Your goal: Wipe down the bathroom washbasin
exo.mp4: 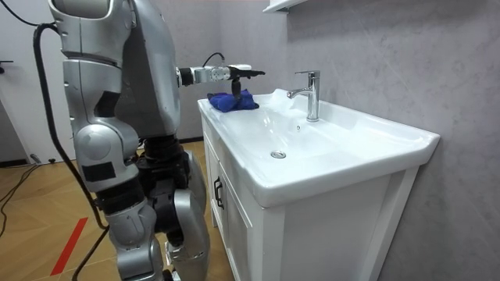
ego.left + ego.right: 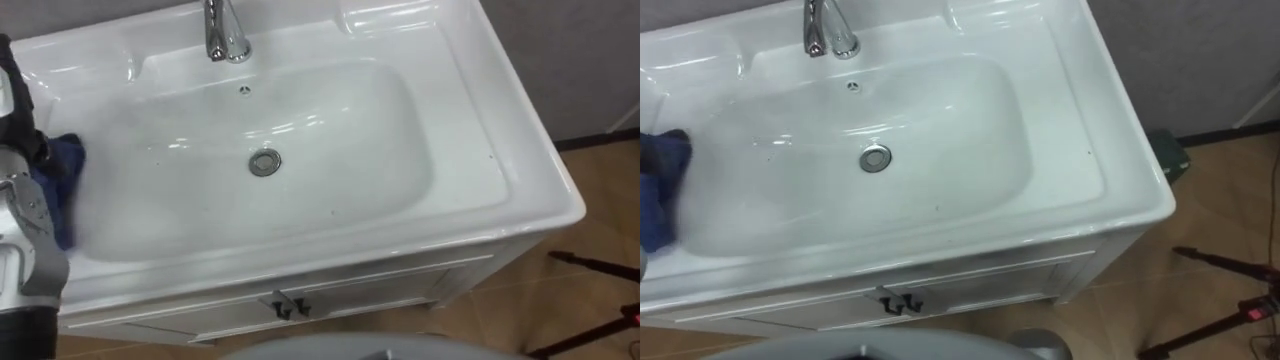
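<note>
Hovering straight-fingered over the blue cloth (image 1: 233, 101) on the basin (image 1: 367, 134), the left hand (image 1: 234, 72) should pinch its probably soft, light, bunched top.

- basin (image 2: 300, 150): glossy white
- cloth (image 2: 62, 180): dark blue
- tap (image 2: 224, 30): shiny chrome
- drain (image 2: 265, 162): silver metal
- cabinet (image 1: 234, 226): white
- floor (image 2: 1200, 290): brown wood

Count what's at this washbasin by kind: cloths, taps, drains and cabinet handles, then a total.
Blue cloth: 1
Tap: 1
Drain: 1
Cabinet handles: 2
Total: 5
</note>
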You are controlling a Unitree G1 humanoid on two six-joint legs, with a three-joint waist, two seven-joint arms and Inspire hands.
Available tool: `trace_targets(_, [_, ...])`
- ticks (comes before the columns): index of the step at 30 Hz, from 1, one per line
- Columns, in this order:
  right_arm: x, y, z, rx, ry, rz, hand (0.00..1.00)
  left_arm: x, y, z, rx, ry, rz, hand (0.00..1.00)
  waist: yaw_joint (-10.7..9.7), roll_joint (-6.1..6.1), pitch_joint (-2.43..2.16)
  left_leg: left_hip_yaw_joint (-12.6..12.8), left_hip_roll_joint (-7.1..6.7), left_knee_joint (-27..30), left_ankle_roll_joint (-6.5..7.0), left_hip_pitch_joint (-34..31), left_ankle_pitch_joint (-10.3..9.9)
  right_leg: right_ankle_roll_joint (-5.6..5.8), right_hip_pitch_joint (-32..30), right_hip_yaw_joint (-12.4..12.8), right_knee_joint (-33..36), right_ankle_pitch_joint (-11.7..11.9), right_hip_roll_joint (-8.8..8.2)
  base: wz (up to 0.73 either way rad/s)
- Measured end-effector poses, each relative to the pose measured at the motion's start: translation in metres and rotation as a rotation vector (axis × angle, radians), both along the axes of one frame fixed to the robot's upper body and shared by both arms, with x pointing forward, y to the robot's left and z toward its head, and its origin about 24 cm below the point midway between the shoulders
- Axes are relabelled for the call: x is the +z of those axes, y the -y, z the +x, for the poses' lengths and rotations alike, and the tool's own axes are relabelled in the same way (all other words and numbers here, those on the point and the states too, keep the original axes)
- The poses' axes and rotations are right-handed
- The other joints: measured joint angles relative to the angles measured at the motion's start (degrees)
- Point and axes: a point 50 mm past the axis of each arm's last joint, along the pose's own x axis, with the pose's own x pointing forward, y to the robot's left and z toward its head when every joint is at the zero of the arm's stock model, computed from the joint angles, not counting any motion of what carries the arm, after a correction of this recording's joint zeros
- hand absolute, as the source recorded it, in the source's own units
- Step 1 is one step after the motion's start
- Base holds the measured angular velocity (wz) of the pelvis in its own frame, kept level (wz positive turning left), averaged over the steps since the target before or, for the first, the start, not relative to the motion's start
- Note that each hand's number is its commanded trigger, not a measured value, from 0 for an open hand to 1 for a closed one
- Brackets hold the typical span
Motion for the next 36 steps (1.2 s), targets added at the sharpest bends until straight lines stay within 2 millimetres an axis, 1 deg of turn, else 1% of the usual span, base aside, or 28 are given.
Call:
trace_targets(3, [0.000, -0.001, 0.001, 0.021, 0.004, 0.005, 0.00, 0.004, 0.006, 0.002, -0.032, 0.039, 0.014, 0.00, -0.2, -0.07, 0.00, 0.0, 0.00, -0.1, 0.00, 0.0, 0.0, 0.00, -0.1, 0.1, 0.0, 0.0, 0.27, -0.03])
trace_targets(4, [0.000, -0.001, 0.002, 0.023, 0.006, 0.005, 0.00, 0.004, 0.006, 0.002, -0.036, 0.041, 0.013, 0.00, -0.2, 0.02, -0.06, 0.0, -0.01, -0.1, 0.00, 0.0, 0.0, 0.00, -0.1, 0.1, -0.1, 0.0, 0.29, -0.04])
trace_targets(7, [0.000, -0.001, 0.002, 0.026, 0.011, 0.005, 0.00, 0.002, 0.007, 0.002, -0.047, 0.056, -0.008, 0.00, -0.2, -0.07, -0.06, 0.1, -0.02, -0.8, 0.00, 0.5, 0.0, 0.00, 0.2, 0.1, -0.1, 0.0, 0.28, 0.00])
trace_targets(11, [0.000, -0.001, 0.002, 0.025, 0.013, 0.006, 0.00, 0.003, 0.007, 0.002, -0.048, 0.084, -0.007, 0.00, 0.4, -0.02, -0.22, 0.2, -0.07, -1.8, 0.00, 0.7, 0.0, 0.06, 0.2, -0.1, -0.2, 0.0, 0.36, 0.01])
trace_targets(15, [0.000, -0.001, 0.001, 0.024, 0.014, 0.008, 0.00, 0.006, 0.006, 0.001, -0.040, 0.118, 0.011, 0.00, 0.8, 0.24, -0.61, 0.1, -0.14, -1.9, 0.00, 1.0, 0.0, 0.15, 0.1, 0.0, -0.2, 0.1, 0.32, 0.00])
trace_targets(17, [0.000, -0.001, 0.001, 0.016, 0.017, 0.014, 0.00, 0.010, 0.001, 0.000, -0.024, 0.141, 0.024, 0.00, 1.1, 0.39, -0.78, 0.2, -0.13, -1.8, 0.00, 1.1, 0.0, 0.15, 0.1, 0.2, -0.1, 0.1, 0.34, -0.06])
trace_targets(19, [0.000, 0.000, -0.001, -0.003, 0.019, 0.017, 0.00, 0.017, -0.005, -0.001, -0.010, 0.178, 0.045, 0.00, 1.6, 0.51, -0.80, 0.1, -0.10, -1.8, 0.00, 1.3, 0.0, 0.14, 0.2, 0.2, -0.1, 0.1, 0.37, -0.07])
trace_targets(21, [0.000, 0.000, -0.006, -0.015, 0.005, 0.018, 0.00, 0.029, -0.013, -0.002, 0.014, 0.241, 0.084, 0.00, 2.0, 0.54, -0.76, 0.0, -0.11, -1.8, 0.00, 1.3, 0.0, 0.14, 0.4, 0.2, -0.1, 0.1, 0.37, 0.06])
trace_targets(22, [0.001, 0.001, -0.007, -0.017, 0.003, 0.018, 0.00, 0.032, -0.016, -0.003, 0.024, 0.254, 0.097, 0.00, 2.3, 0.59, -0.73, 0.0, -0.11, -1.8, 0.00, 1.3, 0.0, 0.13, 0.4, 0.3, -0.1, 0.1, 0.37, 0.00])
trace_targets(24, [0.001, 0.003, -0.012, -0.045, -0.001, 0.012, 0.00, 0.040, -0.028, -0.009, 0.070, 0.297, 0.137, 0.00, 3.7, 0.83, -0.71, 0.0, -0.19, -1.9, 0.00, 1.5, 0.0, 0.13, 0.4, 0.6, -0.2, 0.1, 0.34, -0.02])
trace_targets(25, [0.002, 0.003, -0.013, -0.054, 0.000, 0.009, 0.00, 0.042, -0.032, -0.012, 0.090, 0.309, 0.143, 0.00, 3.8, 0.90, -0.70, -0.1, -0.24, -1.9, 0.00, 1.6, 0.0, 0.14, 0.4, 0.6, -0.2, 0.1, 0.31, 0.03])
trace_targets(26, [0.002, 0.005, -0.014, -0.052, -0.003, 0.005, 0.00, 0.042, -0.042, -0.017, 0.137, 0.322, 0.157, 0.00, 4.0, 0.89, -0.62, -0.9, -0.42, -1.9, 0.03, 1.4, 0.0, 0.20, 0.4, 0.3, 0.0, 0.0, 0.21, 0.00])
trace_targets(27, [0.003, 0.005, -0.014, -0.045, -0.009, 0.001, 0.00, 0.041, -0.052, -0.022, 0.175, 0.314, 0.174, 0.00, 5.0, 1.35, -0.76, -1.2, -0.49, -1.8, 0.04, 1.2, 0.0, 0.22, 0.2, 0.3, 0.0, 0.0, 0.19, -0.05])
trace_targets(28, [0.003, 0.006, -0.014, -0.043, -0.011, -0.001, 0.00, 0.040, -0.058, -0.025, 0.193, 0.304, 0.183, 0.00, 5.5, 1.46, -0.80, -1.3, -0.50, -1.7, 0.04, 1.0, 0.0, 0.20, 0.1, 0.3, -0.1, 0.0, 0.13, 0.00])
trace_targets(29, [0.003, 0.006, -0.015, -0.044, -0.014, -0.002, 0.00, 0.036, -0.067, -0.031, 0.234, 0.290, 0.190, 0.00, 6.2, 1.75, -0.86, -1.6, -0.61, -1.4, 0.04, 0.6, 0.0, 0.21, 0.0, 0.1, -0.2, 0.0, -0.01, 0.11])
trace_targets(30, [0.003, 0.007, -0.016, -0.044, -0.015, -0.004, 0.00, 0.032, -0.072, -0.034, 0.256, 0.283, 0.187, 0.00, 6.5, 1.70, -0.87, -1.7, -0.70, -1.5, 0.05, 0.7, 0.0, 0.29, -0.1, 0.1, -0.2, 0.0, -0.02, 0.16])
trace_targets(31, [0.004, 0.008, -0.018, -0.044, -0.021, -0.008, 0.00, 0.023, -0.083, -0.044, 0.311, 0.265, 0.163, 0.00, 7.2, 1.94, -0.95, -1.7, -0.81, -1.6, 0.11, 0.8, 0.1, 0.35, -0.1, 0.1, -0.1, 0.0, -0.04, 0.06])
trace_targets(32, [0.004, 0.008, -0.019, -0.043, -0.019, -0.009, 0.00, 0.013, -0.094, -0.055, 0.370, 0.242, 0.127, 0.00, 8.1, 2.28, -1.20, -1.7, -0.83, -1.6, 0.11, 0.8, 0.1, 0.37, 0.0, 0.1, -0.1, 0.0, -0.08, 0.04])
trace_targets(33, [0.004, 0.009, -0.018, -0.040, -0.012, -0.008, 0.00, 0.007, -0.103, -0.067, 0.427, 0.226, 0.106, 0.00, 8.6, 2.58, -1.06, -1.9, -0.85, -1.6, 0.11, 0.8, 0.1, 0.39, 0.1, 0.0, -0.3, 0.0, -0.05, 0.05])
trace_targets(34, [0.005, 0.009, -0.018, -0.038, -0.008, -0.009, 0.00, 0.005, -0.107, -0.072, 0.452, 0.226, 0.101, 0.00, 8.8, 2.32, -1.11, -2.1, -0.86, -1.6, 0.11, 0.6, 0.1, 0.39, 0.1, -0.1, -0.4, 0.0, -0.04, 0.17])
trace_targets(35, [0.005, 0.010, -0.015, -0.033, 0.004, -0.012, 0.00, 0.002, -0.112, -0.080, 0.494, 0.238, 0.093, 0.00, 9.6, 2.27, -1.04, -2.8, -0.96, -1.6, 0.11, 0.3, 0.1, 0.40, 0.1, -0.7, -0.5, 0.0, -0.08, 0.21])
trace_targets(36, [0.006, 0.013, -0.014, -0.028, 0.006, -0.019, 0.00, -0.003, -0.115, -0.088, 0.523, 0.247, 0.083, 0.00, 10.0, 2.11, -1.09, -3.3, -1.02, -1.6, 0.11, 0.1, 0.1, 0.42, 0.2, -1.2, -0.8, 0.0, -0.15, 0.24])
